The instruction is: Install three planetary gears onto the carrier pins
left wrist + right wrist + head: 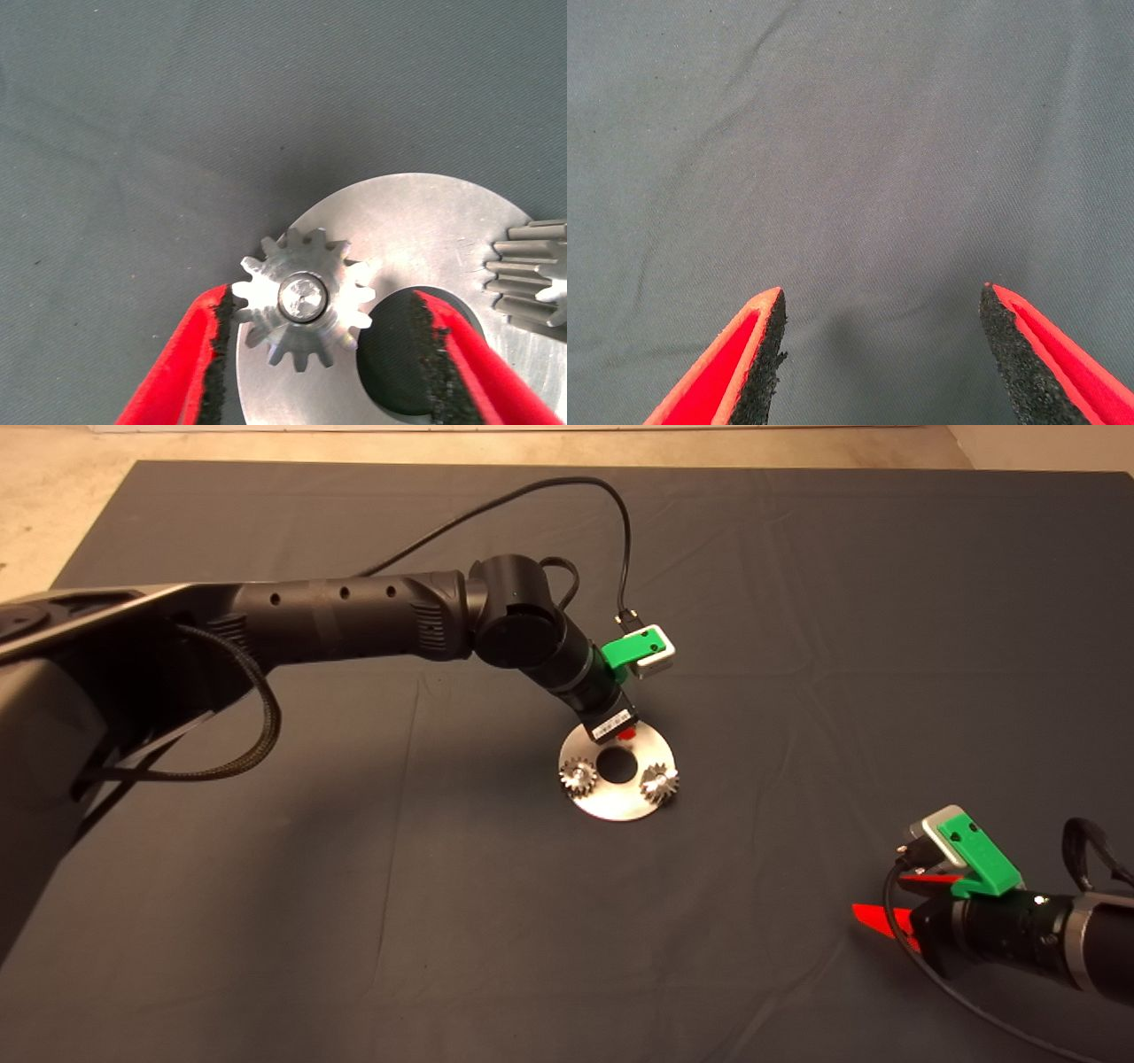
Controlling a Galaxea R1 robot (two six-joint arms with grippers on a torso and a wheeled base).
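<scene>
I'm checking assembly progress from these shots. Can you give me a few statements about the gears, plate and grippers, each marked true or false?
1. Two planetary gears show on the plate in the head view. True.
2. The left gripper is shut tight on a gear. False: its fingers stand open on either side of a third gear.
3. That gear sits on a carrier pin. True.
4. The right gripper holds a gear. False: open, empty, over bare mat.

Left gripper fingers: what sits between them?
In the left wrist view, a planetary gear seated on its carrier pin sits between the open left gripper's fingers.
</scene>
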